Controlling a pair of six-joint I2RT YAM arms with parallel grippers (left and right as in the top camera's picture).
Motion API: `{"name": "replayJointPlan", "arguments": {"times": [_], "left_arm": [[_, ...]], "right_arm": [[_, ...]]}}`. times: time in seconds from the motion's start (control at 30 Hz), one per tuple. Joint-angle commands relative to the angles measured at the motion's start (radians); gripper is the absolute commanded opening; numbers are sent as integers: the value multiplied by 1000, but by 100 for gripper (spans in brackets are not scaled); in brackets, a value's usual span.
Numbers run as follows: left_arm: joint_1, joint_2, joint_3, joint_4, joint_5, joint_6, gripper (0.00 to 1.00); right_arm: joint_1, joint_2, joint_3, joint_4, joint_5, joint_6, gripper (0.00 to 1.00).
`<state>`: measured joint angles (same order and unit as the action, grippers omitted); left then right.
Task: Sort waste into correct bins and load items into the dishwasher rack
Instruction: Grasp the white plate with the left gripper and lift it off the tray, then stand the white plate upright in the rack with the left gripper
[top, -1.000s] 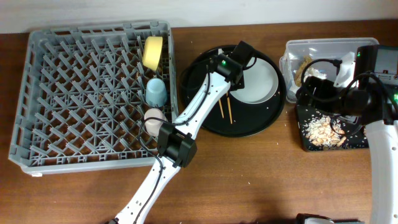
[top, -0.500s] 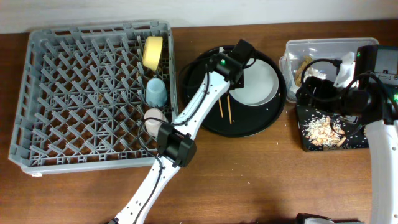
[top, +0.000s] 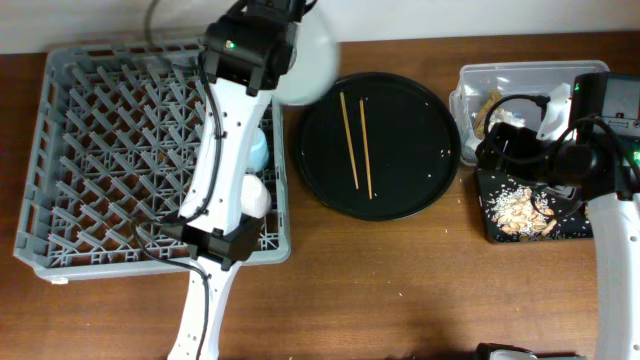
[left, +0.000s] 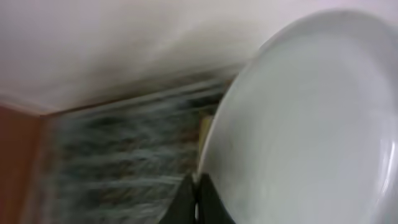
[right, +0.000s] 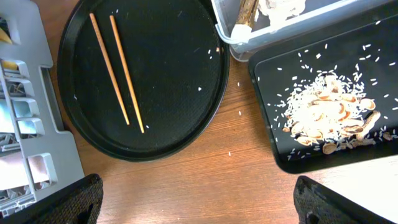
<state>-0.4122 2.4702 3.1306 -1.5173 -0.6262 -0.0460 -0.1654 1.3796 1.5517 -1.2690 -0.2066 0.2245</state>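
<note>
Lowering the plate (top: 312, 60) on edge between peg rows would seat it best: tip it upright, rim along the rows, release once it leans. It hangs above the dishwasher rack's (top: 100, 150) far right corner, apparently tilted, blur hiding its exact axis; the left claw (left: 197, 199) is clamped on its rim.

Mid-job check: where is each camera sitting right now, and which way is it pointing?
Overhead: fixed above the table, looking straight down on rack, round tray, left arm, right arm.
Left wrist: up near the blurred rack, facing the held plate; left gripper at bottom edge.
Right wrist: high, facing straight down on chopsticks and black tray; right gripper open at bottom corners.
Shared: overhead and right wrist both show the chopsticks on the round tray.
</note>
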Motion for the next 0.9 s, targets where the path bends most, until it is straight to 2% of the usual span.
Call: {"name": "replayJointPlan", "arguments": {"times": [0.0,0.1,0.23,0.7,0.87], "left_arm": [[32,-8,-19,-66,-475,33,0],[72,-8,-21,-76,-470,-65,0],[129,-4,-21,-71,-471,-121,0],[169,191,-21,-47,-474,-152,0],[178,206,-21,-46,-470,-163,0]], "right_arm": [[-5,2,-7,1,9,-8,98],[-5,2,-7,1,9,-8,99],[-5,2,-7,1,9,-8,98],[-5,2,-7,1,9,-8,98],[-5,2,-7,1,9,-8,98]]}}
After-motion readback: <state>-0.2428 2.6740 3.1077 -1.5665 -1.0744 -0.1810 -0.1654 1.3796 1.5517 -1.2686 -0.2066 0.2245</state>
